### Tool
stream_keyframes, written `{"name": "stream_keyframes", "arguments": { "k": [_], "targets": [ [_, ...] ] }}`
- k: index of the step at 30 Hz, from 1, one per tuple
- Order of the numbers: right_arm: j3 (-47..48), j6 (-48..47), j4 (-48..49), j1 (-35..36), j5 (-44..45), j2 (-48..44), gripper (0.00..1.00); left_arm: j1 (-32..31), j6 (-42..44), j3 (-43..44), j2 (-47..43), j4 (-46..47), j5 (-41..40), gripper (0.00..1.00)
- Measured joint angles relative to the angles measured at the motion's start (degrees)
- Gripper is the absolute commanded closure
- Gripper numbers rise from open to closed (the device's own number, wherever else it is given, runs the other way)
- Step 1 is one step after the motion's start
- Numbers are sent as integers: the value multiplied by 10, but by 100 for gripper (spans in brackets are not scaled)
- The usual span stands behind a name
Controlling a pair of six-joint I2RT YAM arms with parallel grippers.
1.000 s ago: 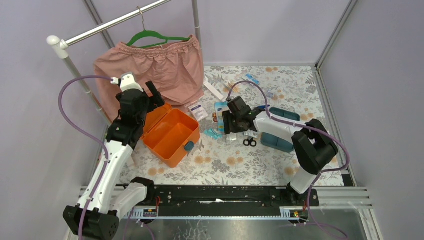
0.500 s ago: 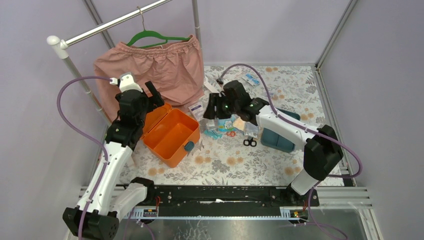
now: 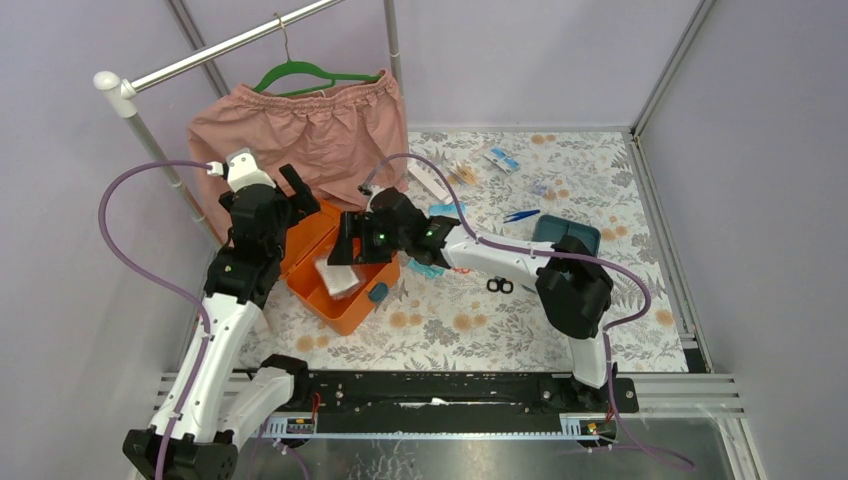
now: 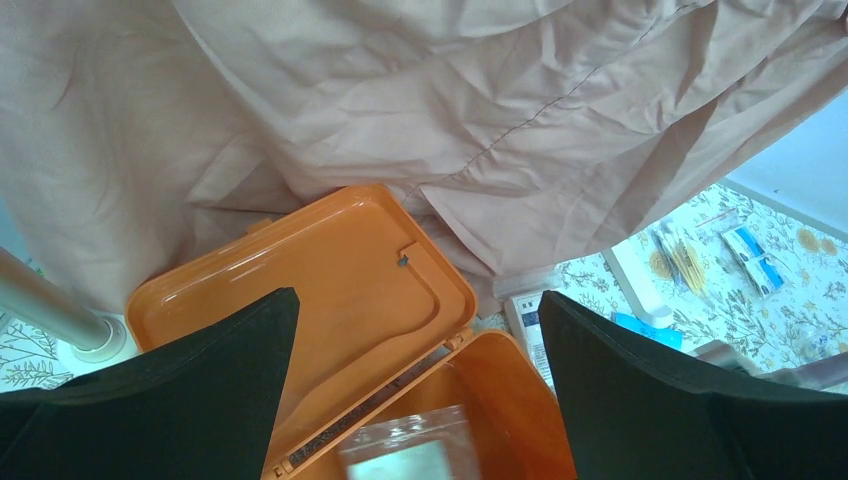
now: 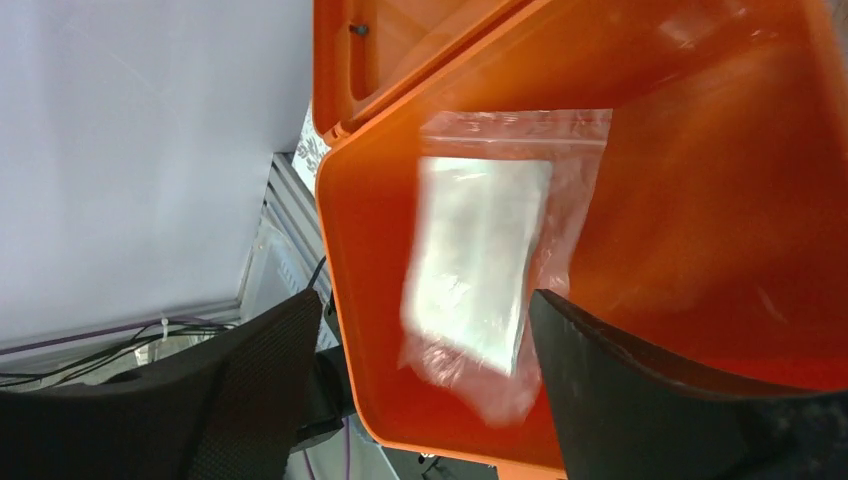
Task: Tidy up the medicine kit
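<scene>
Over to the medicine kit [image 3: 352,302]: one orange box, lying open on the floral counter [image 3: 480,325], with its one lid [image 4: 330,290] tipped back toward the pink cloth behind. One dark teal latch [image 3: 378,292] on the kit's near-right wall.

Two grippers in play, both at the kit. First the right gripper [image 5: 425,297]: reaching in from the kit's right, poised directly above the open compartment, fingers spread wide, gripping nothing. Below it, inside the kit: one clear zip bag [image 5: 480,260] with a white pad in it, blurred, over the orange floor toward the hinge side. Cannot tell whether it is lying flat.

Now the left gripper [image 4: 415,300]: hanging above the kit's lid on the far-left side, fingers spread just as wide, nothing between them.

Well to the right of the kit: one dark teal insert tray [image 3: 566,236], partly hidden behind the right arm. Between kit and tray: one pair of black-handled scissors [image 3: 499,285], flat on the counter. Beyond the kit, up and to the right: a scatter of small packets and strips, too small to count for certain. Behind the kit: one pink garment [image 3: 300,140] on one green hanger [image 3: 310,72], hem hanging just behind the lid.
</scene>
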Motion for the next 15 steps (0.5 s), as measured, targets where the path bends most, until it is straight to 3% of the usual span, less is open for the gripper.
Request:
{"name": "stream_keyframes", "arguments": {
  "k": [8,15],
  "targets": [
    [15,-6,-24,10,12,12,10,0,0,0,-1,-5,-3,1],
    [49,-50,-120,8,63,12,5,0,0,0,-1,-7,-3,1]
  ]
}}
